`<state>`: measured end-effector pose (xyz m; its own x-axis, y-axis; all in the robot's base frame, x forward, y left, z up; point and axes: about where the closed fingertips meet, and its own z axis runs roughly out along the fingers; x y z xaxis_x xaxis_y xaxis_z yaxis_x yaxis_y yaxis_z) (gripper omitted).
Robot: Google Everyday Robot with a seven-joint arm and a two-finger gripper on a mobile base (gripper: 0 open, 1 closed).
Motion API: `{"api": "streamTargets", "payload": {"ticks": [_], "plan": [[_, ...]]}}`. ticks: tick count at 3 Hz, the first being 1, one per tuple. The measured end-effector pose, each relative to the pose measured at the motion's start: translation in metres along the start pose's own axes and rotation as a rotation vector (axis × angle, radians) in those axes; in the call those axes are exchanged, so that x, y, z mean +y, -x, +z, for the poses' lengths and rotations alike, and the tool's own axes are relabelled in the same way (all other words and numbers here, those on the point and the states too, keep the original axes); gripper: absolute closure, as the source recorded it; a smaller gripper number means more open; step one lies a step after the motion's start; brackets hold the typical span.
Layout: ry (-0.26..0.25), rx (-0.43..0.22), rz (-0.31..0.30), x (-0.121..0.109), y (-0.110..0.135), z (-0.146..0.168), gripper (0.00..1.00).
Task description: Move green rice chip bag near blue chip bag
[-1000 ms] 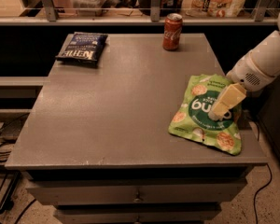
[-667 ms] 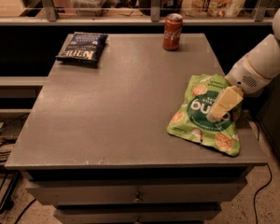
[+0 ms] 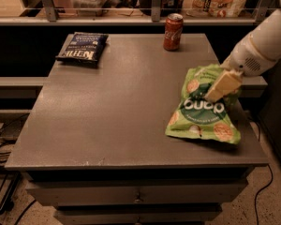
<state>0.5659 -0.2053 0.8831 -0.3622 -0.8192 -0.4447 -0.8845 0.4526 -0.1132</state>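
Changed: green rice chip bag (image 3: 199, 114) top raised, nudged sideways | gripper (image 3: 215, 93) at bag's top, jaws pinched on it | carry to blue chip bag (image 3: 82, 47) (well apart) judged begun

You see the green rice chip bag (image 3: 201, 114) in light green, with a dark green circle carrying white "dang" lettering and round tan chips printed around it. The blue chip bag (image 3: 82, 47) is dark navy with white lettering. The gripper (image 3: 223, 85), at the green bag's upper right part, is pale cream, and the arm (image 3: 264, 43) behind it is white. Your desk (image 3: 112, 107) is plain dull grey. The soda can (image 3: 173, 31) is red with white script.
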Motion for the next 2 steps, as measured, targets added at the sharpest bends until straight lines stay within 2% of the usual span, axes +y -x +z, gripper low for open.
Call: {"api": "streamTargets", "payload": {"ticks": [1,2], "plan": [[-0.046,-0.047,-0.060,0.002,0.028,-0.027,0.99],[-0.045,-0.158,-0.094,0.003,0.057,-0.047,1.00]]}}
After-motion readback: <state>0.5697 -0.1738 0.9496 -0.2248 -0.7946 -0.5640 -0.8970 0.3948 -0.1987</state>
